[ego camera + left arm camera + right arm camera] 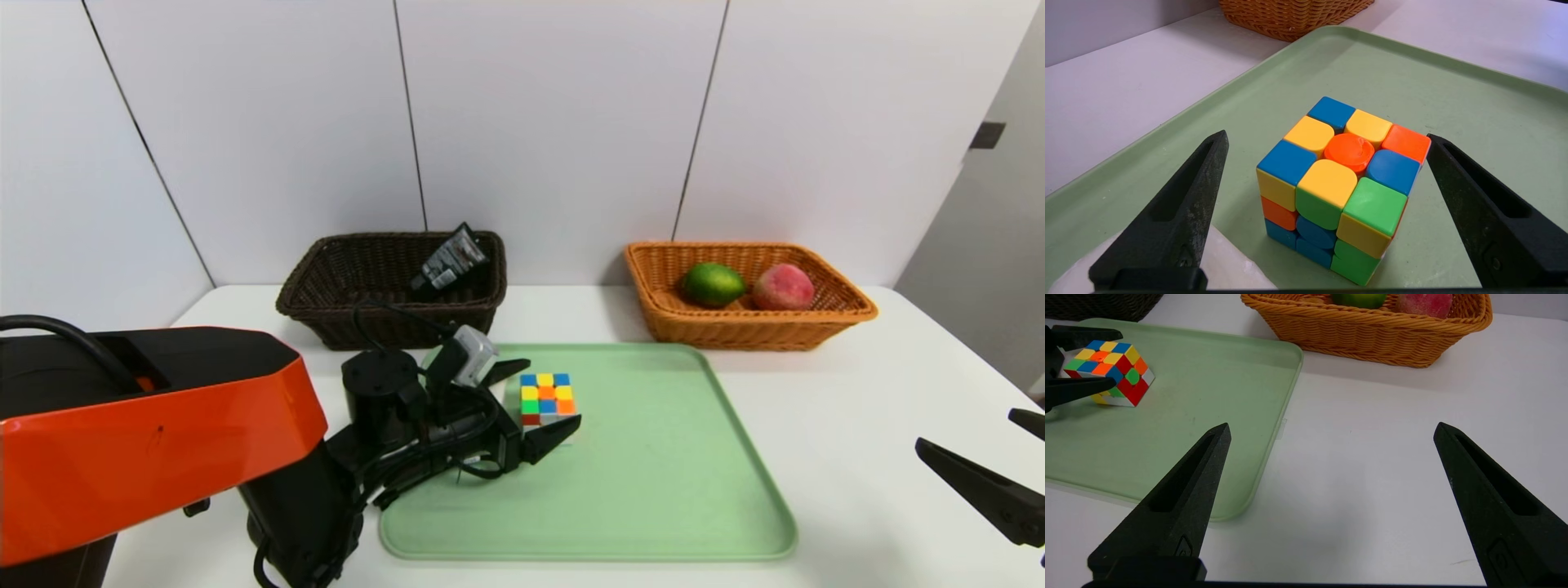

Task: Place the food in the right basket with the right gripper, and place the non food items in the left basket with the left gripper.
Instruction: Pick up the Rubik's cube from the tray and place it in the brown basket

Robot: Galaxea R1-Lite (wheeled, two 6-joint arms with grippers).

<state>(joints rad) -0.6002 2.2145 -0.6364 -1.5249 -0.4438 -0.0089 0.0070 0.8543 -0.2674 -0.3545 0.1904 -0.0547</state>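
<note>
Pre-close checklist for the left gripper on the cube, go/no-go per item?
1. Left gripper fingers open: ok.
2. Puzzle cube between the fingers, one on each side: ok.
3. Fingers clear of the cube's sides: one shows a gap; the other's tip is close to a corner, cannot tell.
4. Cube flat on the green tray: ok.
5. Dark left basket has room beside the black tube: ok.
6. Right gripper parked off the tray: ok.
</note>
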